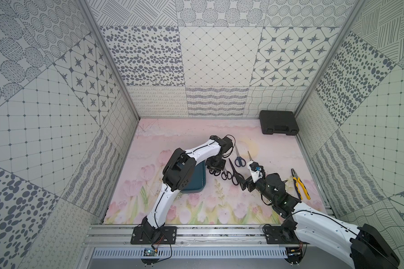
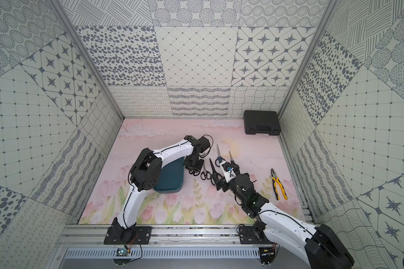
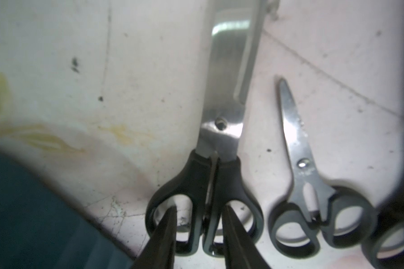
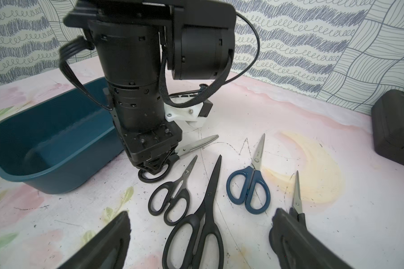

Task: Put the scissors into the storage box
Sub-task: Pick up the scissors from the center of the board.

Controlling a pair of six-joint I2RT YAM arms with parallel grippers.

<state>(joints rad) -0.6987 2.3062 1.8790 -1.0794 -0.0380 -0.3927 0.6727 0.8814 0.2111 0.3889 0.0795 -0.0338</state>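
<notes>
- Left gripper (image 3: 200, 209): unclamped, a finger in each loop of the black scissors (image 3: 222, 139); storage box (image 1: 198, 184) at 8 o'clock.
- Right gripper (image 4: 202, 214): spread wide, empty, above the long scissors (image 4: 210, 193).

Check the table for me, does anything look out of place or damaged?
Nothing is spilled or broken. The one misfit is the yellow-handled pliers, lying alone by the mat's right edge, apart from the scissors. The mat itself looks scuffed, with dark pen-like lines and specks around the scissors.
</notes>
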